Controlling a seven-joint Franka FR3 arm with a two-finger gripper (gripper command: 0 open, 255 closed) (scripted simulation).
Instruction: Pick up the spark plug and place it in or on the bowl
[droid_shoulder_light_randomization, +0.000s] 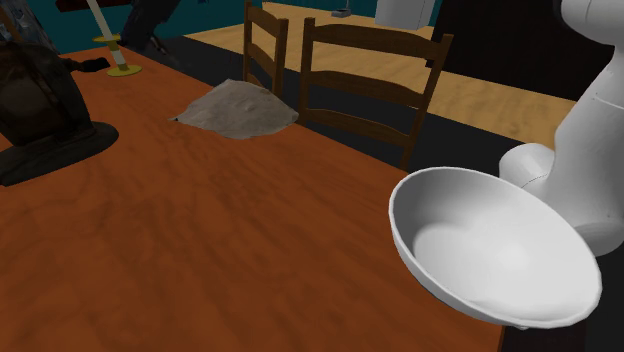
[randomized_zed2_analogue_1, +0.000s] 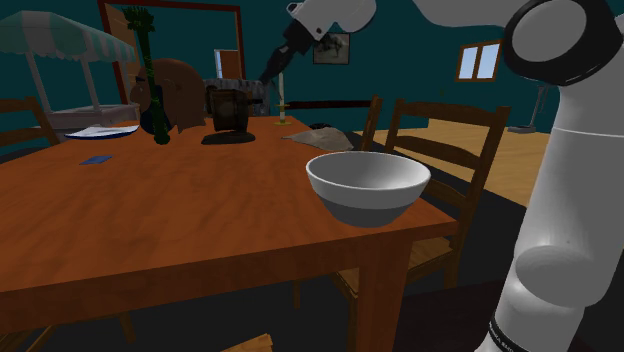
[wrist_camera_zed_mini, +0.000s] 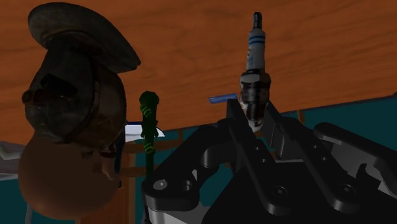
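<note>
Table (droid_shoulder_light_randomization: 200, 250): reddish-brown wood, spanning most of the shoulder view.
Arm (randomized_zed2_analogue_1: 570, 200): white with dark joints, rising at the second exterior view's right and arching over to the table's far end.
Chairs (droid_shoulder_light_randomization: 370, 70): two, dark wood, set at the table's edge on the shoulder view's right, beyond the bowl.
Dark machine (droid_shoulder_light_randomization: 40, 110): bulky, black-brown, standing on a dark base at the shoulder view's far left.
Bowl (droid_shoulder_light_randomization: 480, 240): white, upright, on the table's near corner just beside the arm; well apart from the spark plug.
Cloth (droid_shoulder_light_randomization: 238, 108): grey, crumpled in a low heap near the far chair.
Gripper (wrist_camera_zed_mini: 254, 118): black, fingers closed around the spark plug's metal end, over the table's far end near the dark machine.
Spark plug (wrist_camera_zed_mini: 256, 48): white insulator with bluish bands and a metal hex body, clasped between the fingers, pointing away from the hand toward the tabletop; touching the wood or clear of it, cannot tell.
</note>
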